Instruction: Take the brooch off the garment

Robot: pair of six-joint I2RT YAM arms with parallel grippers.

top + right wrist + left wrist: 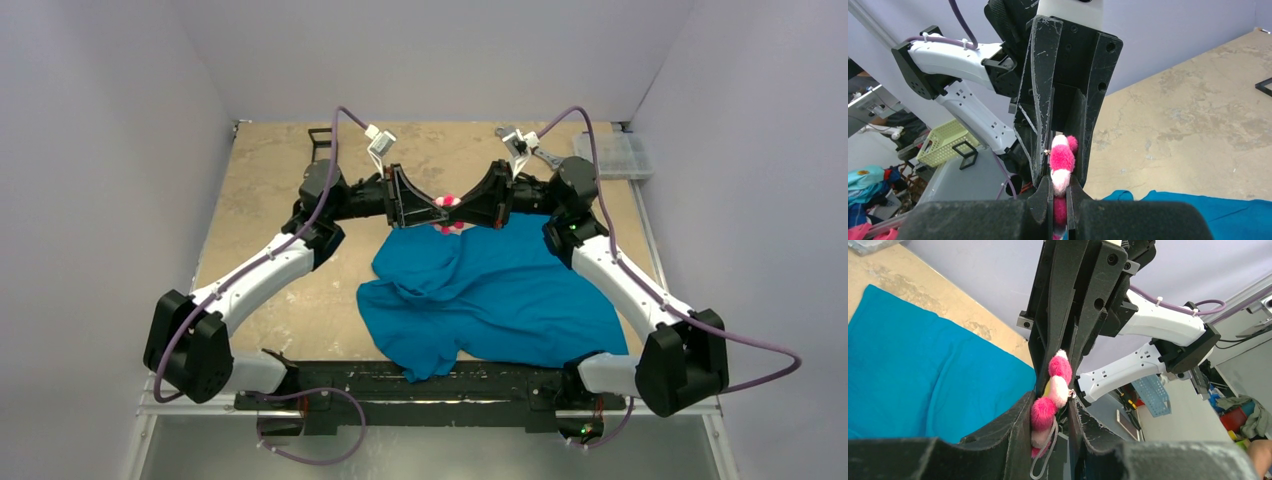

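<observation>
The brooch (447, 212), a fluffy pink and white flower, hangs in the air just beyond the far edge of the teal garment (500, 290), which lies crumpled on the table. My left gripper (428, 207) and right gripper (468, 209) meet tip to tip on it. In the right wrist view my right gripper (1060, 192) is shut tight on the brooch (1061, 161). In the left wrist view the brooch (1050, 397) sits between the jaws of my left gripper (1050, 412), touching both. A grey loop (1043, 455) hangs from it. The garment (923, 370) lies apart, below.
A clear plastic box (612, 155) stands at the back right corner with a metal wrench (545, 154) beside it. A black frame (320, 140) stands at the back left. The black rail (420, 385) runs along the near edge under the garment's hem.
</observation>
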